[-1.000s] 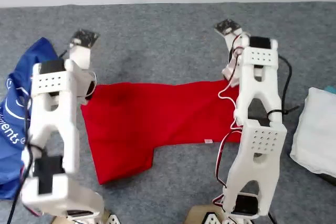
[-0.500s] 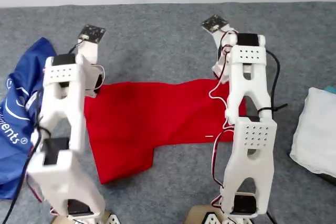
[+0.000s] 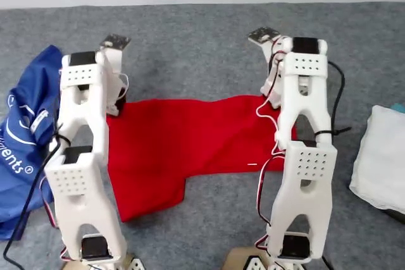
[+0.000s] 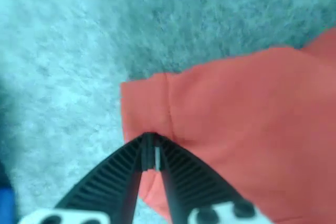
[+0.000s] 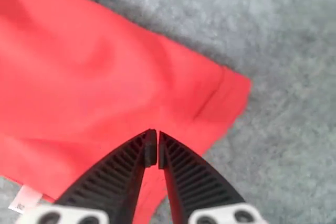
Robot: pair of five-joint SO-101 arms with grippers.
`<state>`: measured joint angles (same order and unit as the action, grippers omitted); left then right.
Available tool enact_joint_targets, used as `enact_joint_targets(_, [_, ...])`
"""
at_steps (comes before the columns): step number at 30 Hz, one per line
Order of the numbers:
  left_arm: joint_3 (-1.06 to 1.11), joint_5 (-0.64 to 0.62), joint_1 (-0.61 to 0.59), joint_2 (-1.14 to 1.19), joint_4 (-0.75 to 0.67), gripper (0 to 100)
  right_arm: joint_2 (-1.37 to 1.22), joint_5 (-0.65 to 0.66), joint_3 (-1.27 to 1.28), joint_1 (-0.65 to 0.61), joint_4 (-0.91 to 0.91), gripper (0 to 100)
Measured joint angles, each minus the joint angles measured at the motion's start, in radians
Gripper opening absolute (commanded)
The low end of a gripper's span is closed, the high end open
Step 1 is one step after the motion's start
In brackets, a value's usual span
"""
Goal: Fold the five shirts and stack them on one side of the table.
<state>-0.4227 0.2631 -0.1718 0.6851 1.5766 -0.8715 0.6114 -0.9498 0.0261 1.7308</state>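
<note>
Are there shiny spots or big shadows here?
High view: even light, no glare, just a faint darker patch on the red shirt. Left wrist view: soft shade along the shirt's hem fold. Right wrist view: a thin shadow line at the hem.

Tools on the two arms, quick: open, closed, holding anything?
Left tool: closed, empty, over the red shirt.
Right tool: closed, empty, over the same shirt.

**Three shirts across the table, an arm at each far corner of the middle one**

The spread shirt (image 3: 183, 143) lies flat in the middle of the table (image 3: 190, 42), between the two arms. The crumpled shirt (image 3: 25, 124) sits at the left edge, just beside the left arm. The folded shirt (image 3: 383, 162) lies at the right edge, apart from the right arm. The left gripper (image 4: 149, 153) is over the spread shirt's far left corner, and the right gripper (image 5: 152, 148) is over its far right corner.
</note>
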Motion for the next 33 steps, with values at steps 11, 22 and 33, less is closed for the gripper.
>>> enact_joint_targets(11, [-0.040, 0.000, -0.066, 0.043, 0.055, 1, 0.000, 0.000, -0.032, 0.107, 0.020, 0.9])
enact_joint_targets(22, [-0.199, 0.000, -0.037, 0.043, 0.143, 1, 0.097, -0.032, -0.038, 0.084, 0.023, 0.9])
enact_joint_targets(33, [-0.130, -0.040, 0.038, -0.170, 0.147, 1, 0.387, -0.054, 0.336, 0.083, 0.023, 0.9])
